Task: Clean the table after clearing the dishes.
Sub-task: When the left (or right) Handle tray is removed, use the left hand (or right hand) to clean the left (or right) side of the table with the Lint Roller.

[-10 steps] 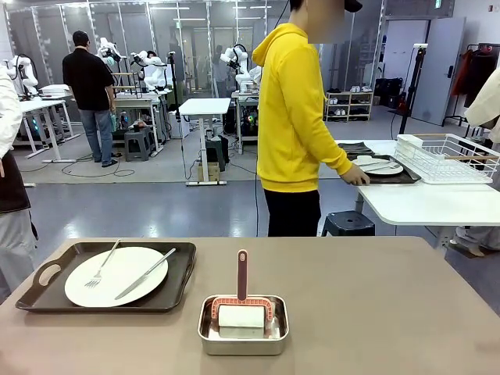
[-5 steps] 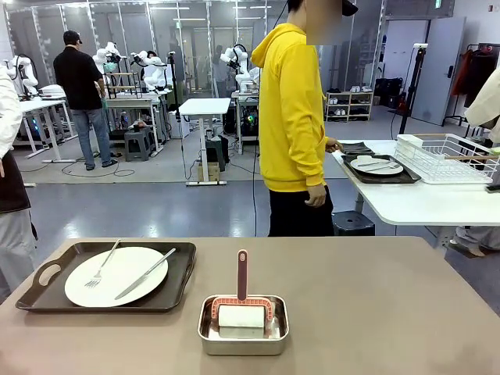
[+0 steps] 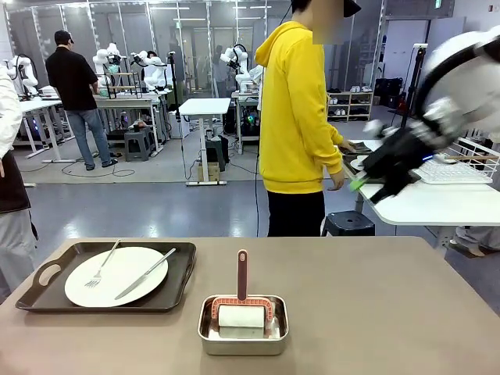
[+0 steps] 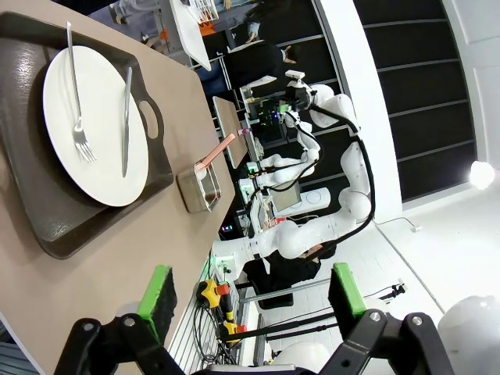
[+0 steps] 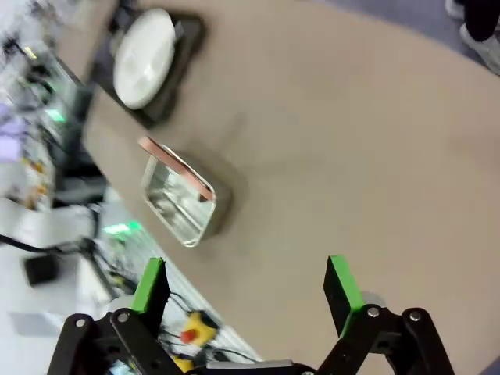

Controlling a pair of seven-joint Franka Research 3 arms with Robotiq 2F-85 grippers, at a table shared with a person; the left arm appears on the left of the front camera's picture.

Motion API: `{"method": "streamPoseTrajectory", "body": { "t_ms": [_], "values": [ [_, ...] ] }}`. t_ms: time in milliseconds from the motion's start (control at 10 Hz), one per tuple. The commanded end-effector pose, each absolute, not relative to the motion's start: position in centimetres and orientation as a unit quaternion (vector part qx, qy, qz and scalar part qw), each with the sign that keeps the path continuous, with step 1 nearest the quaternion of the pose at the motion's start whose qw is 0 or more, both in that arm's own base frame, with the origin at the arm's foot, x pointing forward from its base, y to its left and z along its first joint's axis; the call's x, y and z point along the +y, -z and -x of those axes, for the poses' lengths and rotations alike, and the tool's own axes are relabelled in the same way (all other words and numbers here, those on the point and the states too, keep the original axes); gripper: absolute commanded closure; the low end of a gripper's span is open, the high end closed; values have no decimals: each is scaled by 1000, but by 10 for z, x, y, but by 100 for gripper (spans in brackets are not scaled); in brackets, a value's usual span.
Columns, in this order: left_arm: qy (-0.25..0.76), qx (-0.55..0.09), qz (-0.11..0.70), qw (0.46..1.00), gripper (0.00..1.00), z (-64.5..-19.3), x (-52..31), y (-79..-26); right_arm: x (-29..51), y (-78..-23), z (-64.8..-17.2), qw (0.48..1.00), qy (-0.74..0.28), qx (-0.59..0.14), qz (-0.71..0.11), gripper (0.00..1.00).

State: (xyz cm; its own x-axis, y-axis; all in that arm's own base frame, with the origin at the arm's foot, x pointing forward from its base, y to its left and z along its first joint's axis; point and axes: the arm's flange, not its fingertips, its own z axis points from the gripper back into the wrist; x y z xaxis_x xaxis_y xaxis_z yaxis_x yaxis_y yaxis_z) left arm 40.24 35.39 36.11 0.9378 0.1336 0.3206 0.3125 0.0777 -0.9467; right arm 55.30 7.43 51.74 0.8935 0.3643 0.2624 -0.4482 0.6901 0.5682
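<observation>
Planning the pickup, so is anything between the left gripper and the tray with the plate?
Nothing visible does. Only bare table lies between the left gripper and the tray; the steel pan sits off to one side.

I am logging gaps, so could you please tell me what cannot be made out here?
- Front view: right gripper motion-blurred; jaw state unreadable there.
- Front view: right arm hides most of what lies on the white side table.
- Right wrist view: steel pan contents blurred.
- Left wrist view: tray cut off by the left edge.
</observation>
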Motion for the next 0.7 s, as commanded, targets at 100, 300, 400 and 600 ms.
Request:
{"method": "streamPoseTrajectory", "body": {
  "t_ms": [100,300,400,600],
  "values": [
    [64,-165,674,718,0,-398,353,-361,167,-454,-515,920,-327,-37,-210,0],
    [64,-165,674,718,0,-398,353,-361,199,-439,-484,903,-384,-5,-190,0],
    [64,-165,674,718,0,-398,353,-361,205,-437,-475,899,-398,-6,-182,0],
    [64,-165,674,718,0,-398,353,-361,217,-428,-483,902,-385,10,-194,0]
  ]
}}
